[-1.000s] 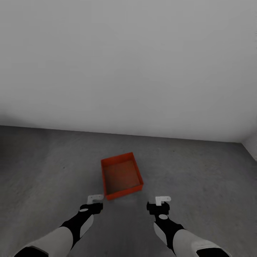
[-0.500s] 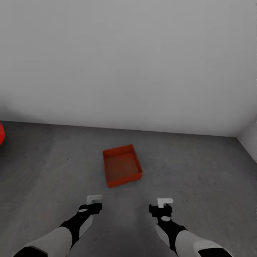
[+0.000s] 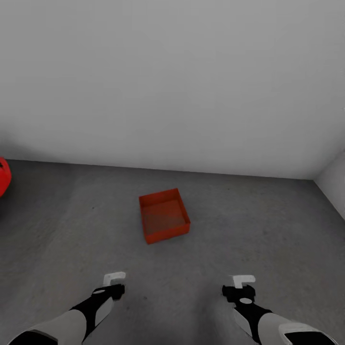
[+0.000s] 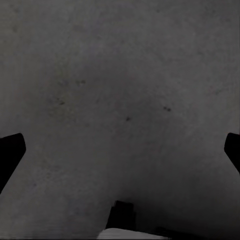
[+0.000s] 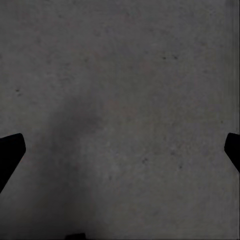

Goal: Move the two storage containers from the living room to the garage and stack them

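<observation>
Dark grey concrete floor (image 3: 268, 225) is filling the lower half of the head view, meeting a plain white-grey wall (image 3: 172, 81) that is occupying the upper half; a second wall is showing at the right edge. We are seeing one orange-red storage container (image 3: 164, 215) sitting on the floor at the centre of the frame, open side up, empty, turned slightly askew to the wall line. A red rounded shape (image 3: 3, 176), cut off by the frame, is showing at the left edge.

We are holding both arms low at the bottom of the frame, well apart from the container. The left gripper (image 3: 114, 278) is sitting at lower left, the right gripper (image 3: 242, 280) at lower right. In each wrist view the dark fingertips (image 4: 11, 152) (image 5: 11, 150) are standing at opposite edges, spread wide, with bare concrete between them; both grippers are parted and holding nothing.
</observation>
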Controlling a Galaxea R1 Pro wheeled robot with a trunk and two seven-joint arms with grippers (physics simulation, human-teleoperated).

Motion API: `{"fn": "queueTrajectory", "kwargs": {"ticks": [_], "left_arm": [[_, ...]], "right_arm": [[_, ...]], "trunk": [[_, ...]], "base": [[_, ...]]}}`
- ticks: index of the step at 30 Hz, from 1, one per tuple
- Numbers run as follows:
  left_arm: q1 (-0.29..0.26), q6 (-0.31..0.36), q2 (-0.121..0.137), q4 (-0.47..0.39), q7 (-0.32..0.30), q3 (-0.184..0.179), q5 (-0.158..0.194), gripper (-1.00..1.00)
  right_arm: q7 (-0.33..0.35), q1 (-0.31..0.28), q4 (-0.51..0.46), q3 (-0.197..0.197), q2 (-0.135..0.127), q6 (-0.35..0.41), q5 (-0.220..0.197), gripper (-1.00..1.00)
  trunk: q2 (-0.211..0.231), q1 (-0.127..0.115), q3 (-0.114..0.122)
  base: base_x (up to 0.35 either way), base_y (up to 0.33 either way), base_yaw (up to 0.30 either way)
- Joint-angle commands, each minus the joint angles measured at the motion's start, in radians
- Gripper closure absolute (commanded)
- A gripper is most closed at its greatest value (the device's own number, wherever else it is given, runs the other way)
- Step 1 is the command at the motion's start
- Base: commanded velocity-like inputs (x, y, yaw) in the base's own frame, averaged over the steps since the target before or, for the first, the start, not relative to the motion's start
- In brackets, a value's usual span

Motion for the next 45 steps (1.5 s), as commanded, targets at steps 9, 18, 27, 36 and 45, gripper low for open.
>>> {"fn": "queueTrajectory", "kwargs": {"ticks": [9, 18, 27, 36, 45], "left_arm": [[0.008, 0.005, 0.017, 0.094, -0.002, -0.009, 0.037, -1.0], [0.133, 0.002, 0.016, 0.101, -0.004, -0.009, 0.038, -1.0], [0.292, -0.007, 0.008, 0.101, -0.004, -0.009, 0.035, -1.0], [0.343, -0.062, 0.011, 0.099, -0.003, -0.011, 0.034, -1.0], [0.347, -0.071, 0.012, 0.098, -0.003, -0.012, 0.03, -1.0]], "right_arm": [[0.056, 0.104, 0.007, 0.004, -0.079, -0.001, 0.006, -1.0], [0.133, 0.367, 0.008, 0.004, -0.081, -0.001, 0.006, -1.0], [0.166, 0.536, 0.008, 0.002, -0.077, -0.01, 0.006, -1.0], [0.169, 0.567, 0.008, 0.002, -0.077, -0.012, 0.006, -1.0], [0.168, 0.569, 0.008, 0.002, -0.074, -0.005, 0.01, -1.0]], "trunk": [[-0.001, 0.0, -0.001], [-0.001, 0.0, -0.001], [-0.001, 0.0, 0.002], [-0.001, 0.0, 0.015], [-0.001, 0.0, 0.03]], "base": [[-0.005, 0.0, 0.0], [0.0, 0.0, 0.0], [0.0, 0.0, 0.0], [0.0, 0.0, 0.0], [0.0, 0.0, 0.0]]}}
